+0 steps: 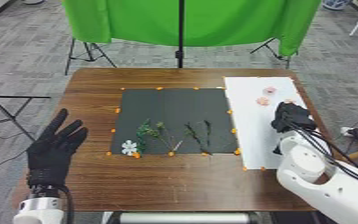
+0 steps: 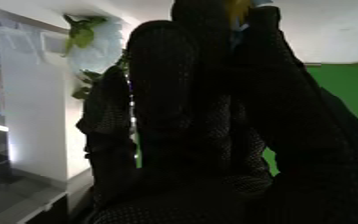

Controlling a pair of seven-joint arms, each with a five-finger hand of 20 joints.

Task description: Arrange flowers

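Leaving the stems room, presumably, my left hand spreads at their left; I cannot tell whether my right hand, over the white sheet, grips anything.

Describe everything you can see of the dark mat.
The dark mat is a flat, oblong, dark grey sheet lying left of the white sheet on the brown wooden table. Small orange pieces dot its edges. Green stems lie on its near part, and a white flower lies at its near left corner.
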